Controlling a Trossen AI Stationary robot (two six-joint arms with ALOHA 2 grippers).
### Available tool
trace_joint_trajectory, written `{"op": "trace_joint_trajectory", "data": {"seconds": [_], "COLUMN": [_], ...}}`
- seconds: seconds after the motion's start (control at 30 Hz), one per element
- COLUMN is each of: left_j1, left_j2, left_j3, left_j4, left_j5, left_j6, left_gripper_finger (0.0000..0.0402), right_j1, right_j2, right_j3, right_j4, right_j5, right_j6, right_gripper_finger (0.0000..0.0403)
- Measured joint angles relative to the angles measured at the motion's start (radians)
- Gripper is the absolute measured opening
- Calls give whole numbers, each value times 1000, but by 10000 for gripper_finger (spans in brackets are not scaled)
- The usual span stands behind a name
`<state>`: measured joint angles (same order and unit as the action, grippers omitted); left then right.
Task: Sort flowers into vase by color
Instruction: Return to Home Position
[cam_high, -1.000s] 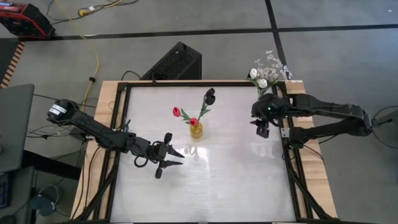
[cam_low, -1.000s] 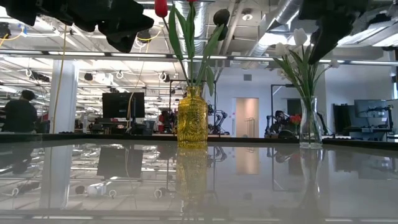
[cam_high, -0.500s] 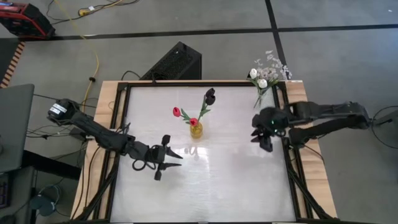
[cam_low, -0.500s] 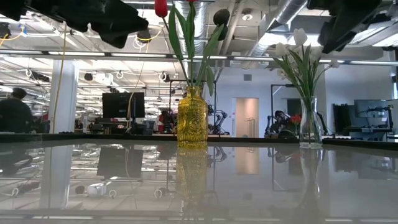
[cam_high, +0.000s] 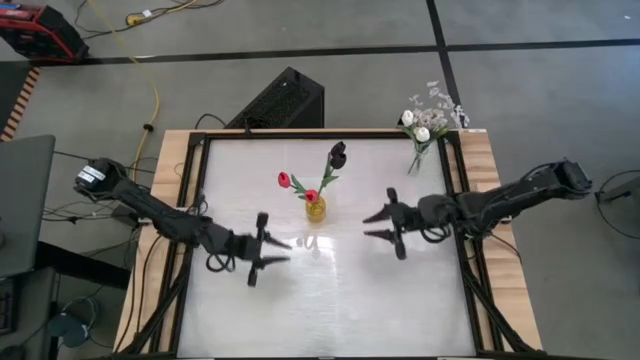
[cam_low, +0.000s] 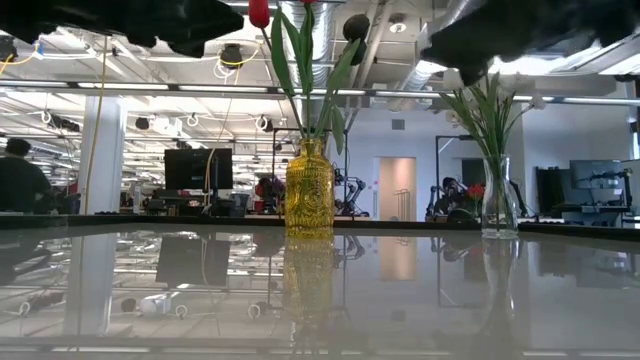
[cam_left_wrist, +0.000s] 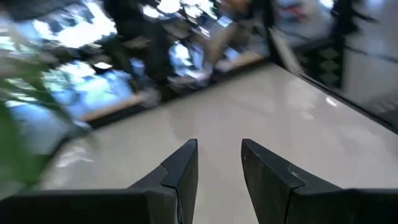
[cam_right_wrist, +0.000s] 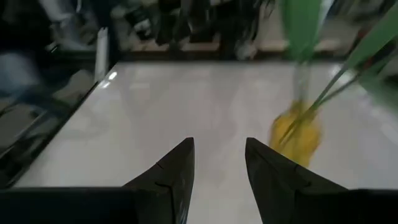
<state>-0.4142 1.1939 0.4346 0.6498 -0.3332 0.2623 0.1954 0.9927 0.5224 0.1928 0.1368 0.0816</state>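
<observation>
A yellow glass vase (cam_high: 315, 209) (cam_low: 309, 190) (cam_right_wrist: 297, 137) stands mid-table with two red buds (cam_high: 284, 180) and a dark bloom (cam_high: 338, 153) standing in it by their stems. A clear vase (cam_low: 498, 205) at the far right corner holds white buds and tiny white blossoms (cam_high: 425, 122). My left gripper (cam_high: 285, 250) (cam_left_wrist: 219, 149) hovers open and empty left of and nearer than the yellow vase, pointing right. My right gripper (cam_high: 366, 227) (cam_right_wrist: 219, 146) hovers open and empty to the vase's right, pointing left at it.
The glossy white tabletop (cam_high: 340, 300) lies inside a wooden frame with black rails (cam_high: 470, 280). A black box (cam_high: 280, 100) sits on the floor beyond the far edge. A person (cam_low: 20, 180) shows in the room behind the table.
My right arm has swung from beside the clear vase at the far right corner toward the table's middle and near side. Its gripper has turned from pointing down to lying level, pointing left at the yellow vase. The flowers and vases have stayed put.
</observation>
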Motion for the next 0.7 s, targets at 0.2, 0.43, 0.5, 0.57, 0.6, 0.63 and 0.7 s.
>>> {"op": "trace_joint_trajectory", "data": {"seconds": [0.2, 0.43, 0.5, 0.57, 0.6, 0.63, 0.7], "left_j1": [125, 192, 194, 193, 193, 193, 193], "left_j2": [-253, -642, -730, -809, -846, -879, -935], "left_j3": [-84, -115, -125, -143, -151, -161, -188], "left_j4": [-49, -345, -395, -460, -484, -504, -518], "left_j5": [12, -2, -4, -4, -3, -4, -4], "left_j6": [-69, -193, -224, -251, -265, -278, -296], "left_gripper_finger": [112, 112, 112, 112, 112, 112, 112], "right_j1": [-207, -414, -436, -441, -440, -436, -423], "right_j2": [-7, -97, -126, -149, -158, -167, -183], "right_j3": [3, 5, 5, 5, 5, 5, 5], "right_j4": [78, -13, -74, -127, -152, -171, -205], "right_j5": [-194, -345, -346, -346, -346, -346, -345], "right_j6": [-80, -82, -82, -83, -87, -87, -82], "right_gripper_finger": [135, 65, 41, 20, 16, 16, 20]}}
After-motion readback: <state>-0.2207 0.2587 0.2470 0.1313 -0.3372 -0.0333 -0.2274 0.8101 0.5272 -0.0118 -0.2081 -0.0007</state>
